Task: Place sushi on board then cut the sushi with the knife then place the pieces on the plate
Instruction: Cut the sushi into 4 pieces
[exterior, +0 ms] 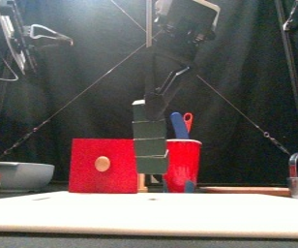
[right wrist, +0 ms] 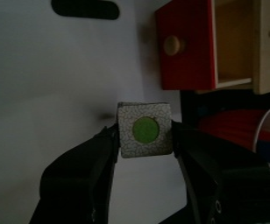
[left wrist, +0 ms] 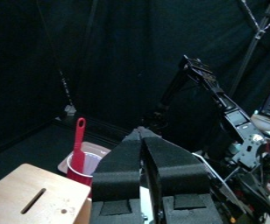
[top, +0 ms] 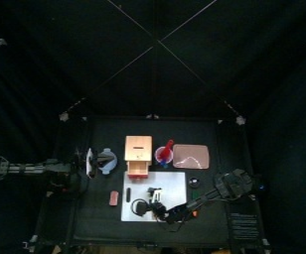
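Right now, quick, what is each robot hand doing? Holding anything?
Left gripper: jaws shut, holding nothing.
Right gripper: shut on the sushi roll.

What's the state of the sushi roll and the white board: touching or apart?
Apart. Front view: the sushi roll hangs upright with its lower end clear above the white board.

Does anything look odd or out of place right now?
Only the sushi roll: it hangs on end from the right gripper over the white cutting board, its blocks slightly staggered. Nothing looks spilled or damaged.
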